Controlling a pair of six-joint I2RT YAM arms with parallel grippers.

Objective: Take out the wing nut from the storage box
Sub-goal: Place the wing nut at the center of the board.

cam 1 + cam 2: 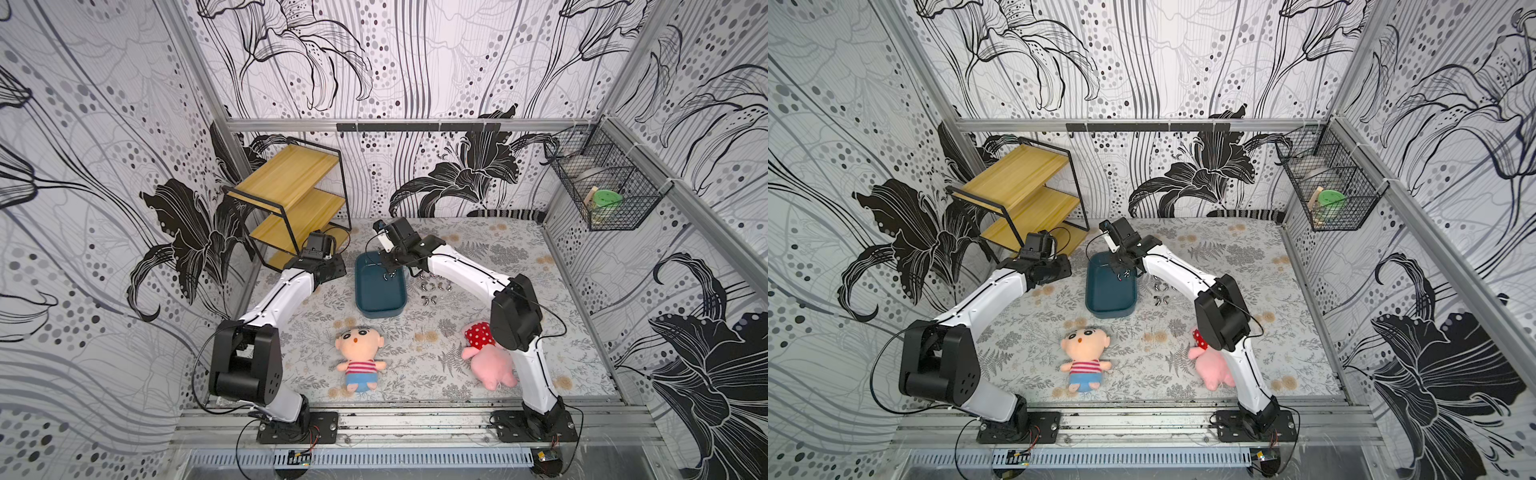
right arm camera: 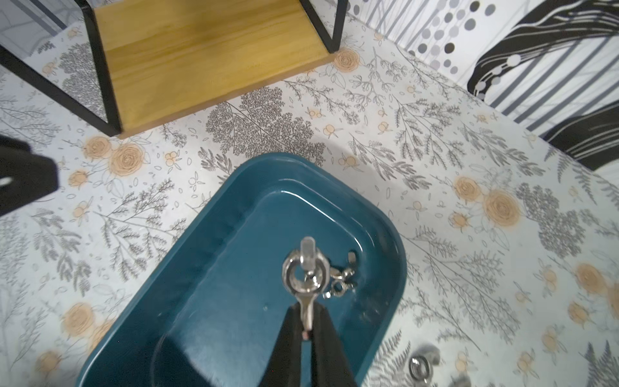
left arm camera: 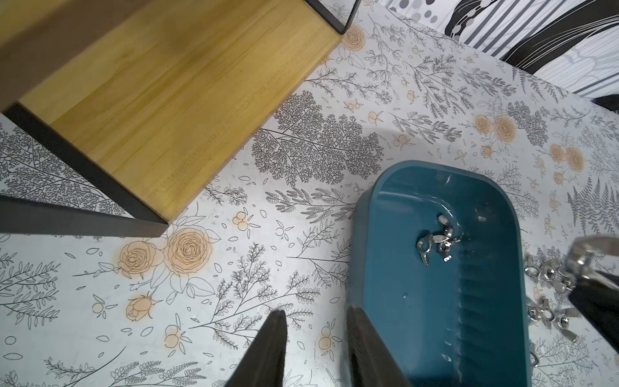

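In both top views the right gripper (image 1: 390, 275) hung over the far end of the storage box (image 1: 376, 301). In the left wrist view the left gripper (image 3: 315, 318) stood partly spread and empty, just beside the box's outer wall. In the right wrist view the right fingers (image 2: 289, 331) pinched one wing of the wing nut (image 2: 303, 273), held above the box floor.

The near end of the storage box (image 2: 214, 301) is cut off by the frame edge and masked by the right gripper (image 2: 307, 311). Loose wing nuts (image 2: 422, 365) right of it are blurred; the pink plush (image 1: 492, 365) is partly hidden by the right arm (image 1: 515, 316).
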